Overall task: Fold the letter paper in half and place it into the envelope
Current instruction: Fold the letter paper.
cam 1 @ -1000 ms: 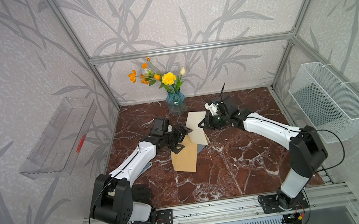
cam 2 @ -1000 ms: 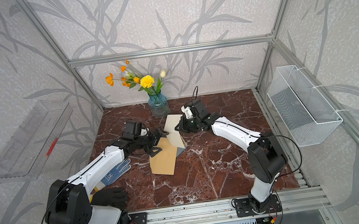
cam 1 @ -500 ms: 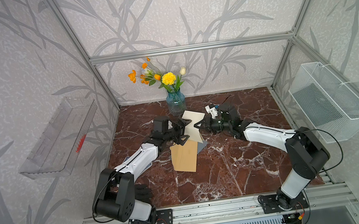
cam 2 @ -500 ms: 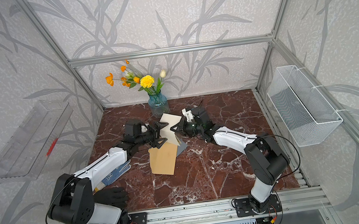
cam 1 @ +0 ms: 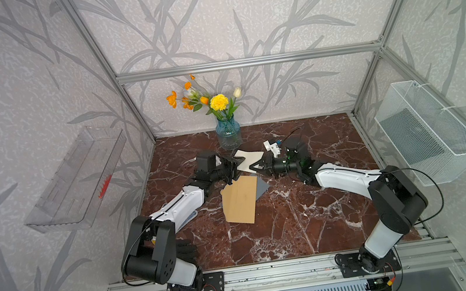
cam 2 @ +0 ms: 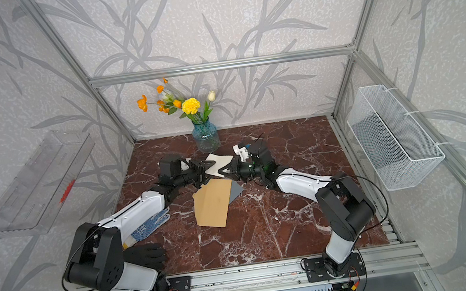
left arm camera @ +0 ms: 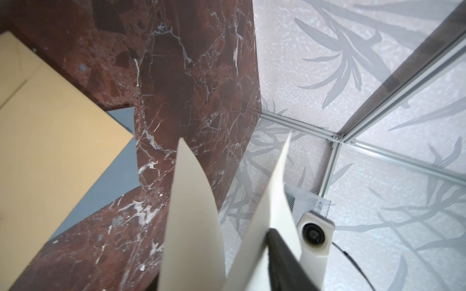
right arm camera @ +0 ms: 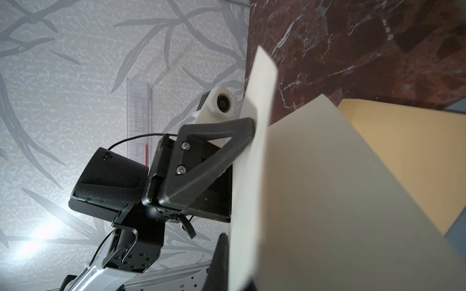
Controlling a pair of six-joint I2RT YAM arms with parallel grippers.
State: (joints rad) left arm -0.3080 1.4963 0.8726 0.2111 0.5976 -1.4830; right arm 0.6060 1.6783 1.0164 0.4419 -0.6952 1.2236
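Note:
The cream letter paper (cam 1: 248, 158) (cam 2: 218, 160) hangs above the table in a loose fold, its two leaves still apart (left arm camera: 191, 226) (right arm camera: 327, 189). My right gripper (cam 1: 259, 165) is shut on its right edge. From the left, my left gripper (cam 1: 235, 164) has closed in round both leaves. One of its fingers (right arm camera: 227, 141) presses on the paper and the other is hidden behind it. The tan envelope (cam 1: 240, 201) (cam 2: 213, 204) lies flat on the table just in front of both grippers, with its mouth toward them.
A grey sheet (cam 1: 261, 186) sticks out from under the envelope. The glass vase of flowers (cam 1: 228, 134) stands close behind the grippers. A blue-dotted glove (cam 2: 150, 224) and a black glove (cam 2: 145, 255) lie by the left arm. A wire basket (cam 1: 429, 132) hangs on the right wall.
The left gripper has shifted toward the back, and the paper has gone from standing upright to lying lower. The left gripper has reached the paper and closed in from wide open.

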